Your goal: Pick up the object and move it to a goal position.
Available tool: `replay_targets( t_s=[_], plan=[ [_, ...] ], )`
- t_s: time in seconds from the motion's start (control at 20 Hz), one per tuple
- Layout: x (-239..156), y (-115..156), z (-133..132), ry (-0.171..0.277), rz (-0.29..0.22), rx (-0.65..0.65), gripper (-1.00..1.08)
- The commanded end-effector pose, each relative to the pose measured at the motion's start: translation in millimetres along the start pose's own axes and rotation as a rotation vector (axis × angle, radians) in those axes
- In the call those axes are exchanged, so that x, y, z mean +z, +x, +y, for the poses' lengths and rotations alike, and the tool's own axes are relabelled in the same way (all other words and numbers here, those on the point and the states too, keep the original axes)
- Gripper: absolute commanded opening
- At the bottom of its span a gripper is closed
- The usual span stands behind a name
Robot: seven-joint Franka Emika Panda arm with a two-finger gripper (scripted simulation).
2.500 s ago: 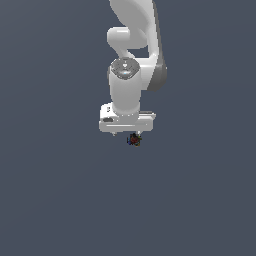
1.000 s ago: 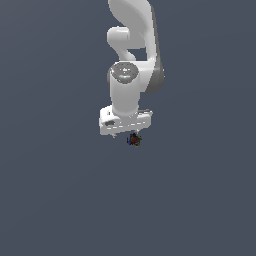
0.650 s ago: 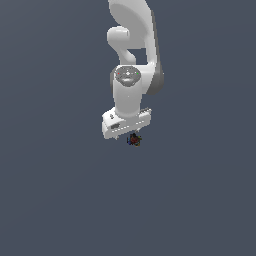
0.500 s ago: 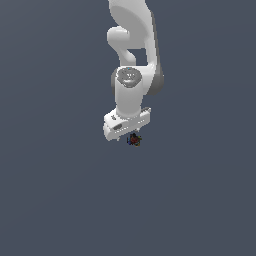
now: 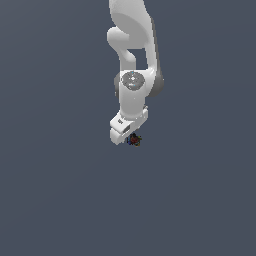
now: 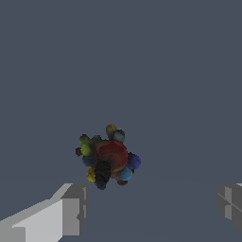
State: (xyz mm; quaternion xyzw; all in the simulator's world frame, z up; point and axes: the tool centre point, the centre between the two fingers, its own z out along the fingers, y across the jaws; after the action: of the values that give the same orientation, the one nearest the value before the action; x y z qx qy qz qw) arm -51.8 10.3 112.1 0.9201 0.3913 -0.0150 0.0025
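The white arm's tool (image 5: 131,141) hangs directly over the speckled object (image 5: 134,140). Its fingers (image 6: 66,210) stand spread wide, gripping nothing.

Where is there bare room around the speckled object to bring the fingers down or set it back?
The grey surface is bare all round the speckled object; no other thing borders it. The only crowded spot is right at the tool: its two fingers stand wide apart, with the object off the line between them.

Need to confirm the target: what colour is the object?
Dark object, red centre, blue, green, yellow bumps; wrist view.
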Motion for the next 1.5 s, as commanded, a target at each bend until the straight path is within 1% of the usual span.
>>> replay_targets(
  t_s=[0.0, 0.45, 0.75, 1.1, 1.45],
  plan=[
    [5, 0, -5, -0.002, 0.003, -0.078, 1.00],
    [21, 0, -22, -0.009, 0.015, -0.345, 1.00],
    [28, 0, -31, -0.013, 0.022, -0.468, 1.00],
    [32, 0, -36, -0.015, 0.026, -0.540, 1.00],
    [35, 0, -37, -0.015, 0.026, -0.542, 1.00]
  ],
)
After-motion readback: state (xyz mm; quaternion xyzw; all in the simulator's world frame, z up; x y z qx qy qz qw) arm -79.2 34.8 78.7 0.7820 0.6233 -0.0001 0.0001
